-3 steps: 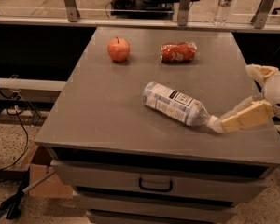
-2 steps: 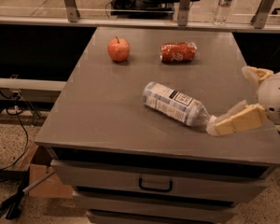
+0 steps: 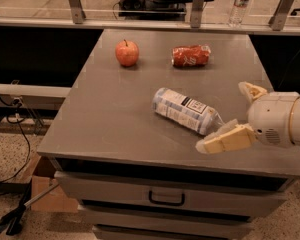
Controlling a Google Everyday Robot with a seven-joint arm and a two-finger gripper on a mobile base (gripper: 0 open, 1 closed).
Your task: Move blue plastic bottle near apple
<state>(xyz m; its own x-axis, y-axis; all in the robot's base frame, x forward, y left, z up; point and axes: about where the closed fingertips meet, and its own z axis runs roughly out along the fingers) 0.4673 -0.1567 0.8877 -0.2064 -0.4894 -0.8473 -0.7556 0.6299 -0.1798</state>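
Note:
The blue plastic bottle lies on its side in the middle of the grey table, its cap end pointing right and toward the front. The apple stands at the back left of the table, well apart from the bottle. My gripper comes in from the right at the bottle's cap end. It is open: one cream finger lies in front of the cap end and the other behind it to the right. It holds nothing.
A crushed red soda can lies at the back, right of the apple. A slim clear bottle stands on the ledge behind the table. Drawers sit below the table's front edge. Cables and a cardboard box lie on the floor at the left.
My gripper has moved left along the table's front toward the bottle's cap end. The bottle, apple and soda can have not moved.

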